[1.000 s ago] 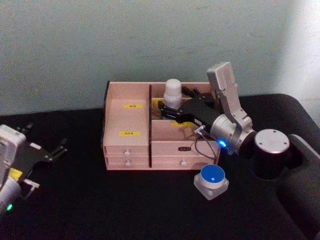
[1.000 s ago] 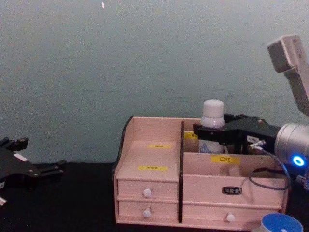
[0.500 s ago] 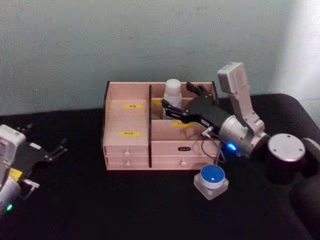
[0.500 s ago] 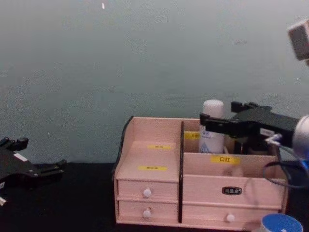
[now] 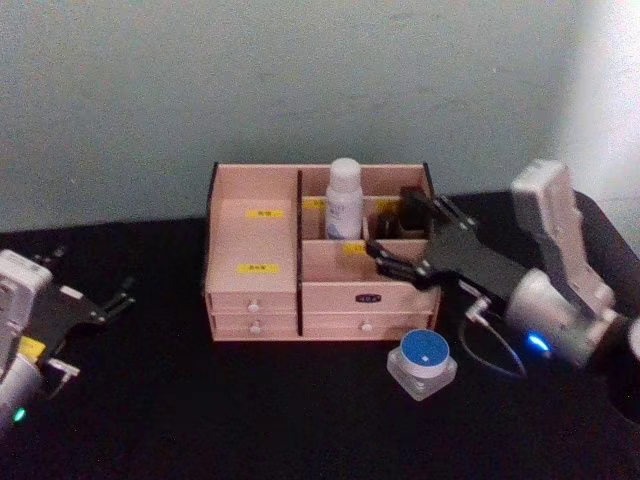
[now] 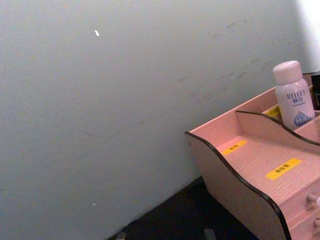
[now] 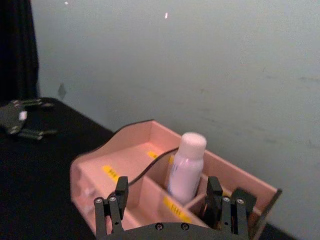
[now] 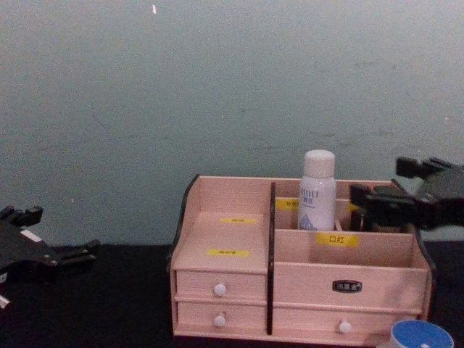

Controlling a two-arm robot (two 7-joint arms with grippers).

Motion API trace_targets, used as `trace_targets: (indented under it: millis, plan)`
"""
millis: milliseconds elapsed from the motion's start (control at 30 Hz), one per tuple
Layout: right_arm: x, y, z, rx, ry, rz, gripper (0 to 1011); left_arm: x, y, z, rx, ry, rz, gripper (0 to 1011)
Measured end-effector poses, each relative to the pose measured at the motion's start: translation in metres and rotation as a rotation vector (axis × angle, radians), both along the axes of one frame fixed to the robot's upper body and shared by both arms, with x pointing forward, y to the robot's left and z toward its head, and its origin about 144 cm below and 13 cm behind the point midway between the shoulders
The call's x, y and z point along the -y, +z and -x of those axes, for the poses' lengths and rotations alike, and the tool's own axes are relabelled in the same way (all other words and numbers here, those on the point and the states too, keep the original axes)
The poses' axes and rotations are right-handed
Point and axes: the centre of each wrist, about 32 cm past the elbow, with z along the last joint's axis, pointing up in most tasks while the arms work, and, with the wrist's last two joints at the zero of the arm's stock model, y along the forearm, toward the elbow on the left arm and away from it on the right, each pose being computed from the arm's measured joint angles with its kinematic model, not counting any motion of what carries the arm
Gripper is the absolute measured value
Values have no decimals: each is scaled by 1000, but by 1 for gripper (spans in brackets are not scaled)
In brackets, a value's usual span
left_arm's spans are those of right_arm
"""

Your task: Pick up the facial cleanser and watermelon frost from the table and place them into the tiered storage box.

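Note:
The facial cleanser (image 5: pixel 343 198), a slim white bottle, stands upright in a rear compartment of the tiered storage box (image 5: pixel 225 240), right of the dark divider. It also appears in the chest view (image 8: pixel 317 190) and the right wrist view (image 7: pixel 186 165). My right gripper (image 5: pixel 408 235) hangs open to the right of the bottle, clear of it, with nothing between its fingers (image 7: pixel 117 200). The watermelon frost (image 5: pixel 422 360), a squat jar with a blue lid, sits on the table in front of the box's right corner. My left gripper (image 5: pixel 88 275) rests open at the far left.
The black table (image 5: pixel 200 400) ends at a pale wall behind the box. Small dark bottles (image 5: pixel 410 200) stand in the box's rear right compartment, close to my right gripper. The box's left side (image 6: pixel 250 165) has stepped shelves with yellow labels above its drawers (image 8: pixel 221 288).
My right gripper has let go of the facial cleanser and drawn back to the right and toward me. The bottle now stands free in the box. The left arm has not moved.

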Motion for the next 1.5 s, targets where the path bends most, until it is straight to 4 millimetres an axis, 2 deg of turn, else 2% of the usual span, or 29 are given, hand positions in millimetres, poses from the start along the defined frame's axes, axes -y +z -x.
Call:
trace_targets:
  millis: [433,700,1033,1500]
  plan:
    - [28,-7,44,-100,31,46,1000,0,0,0,0,0,0,1001]
    - [34,-17,57,-183,27,98,1000,0,0,0,0,0,0,1001]
    - [34,-27,59,-242,5,137,1000,0,0,0,0,0,0,1001]
    - [33,-36,52,-294,-13,145,1000,0,0,0,0,0,0,1001]
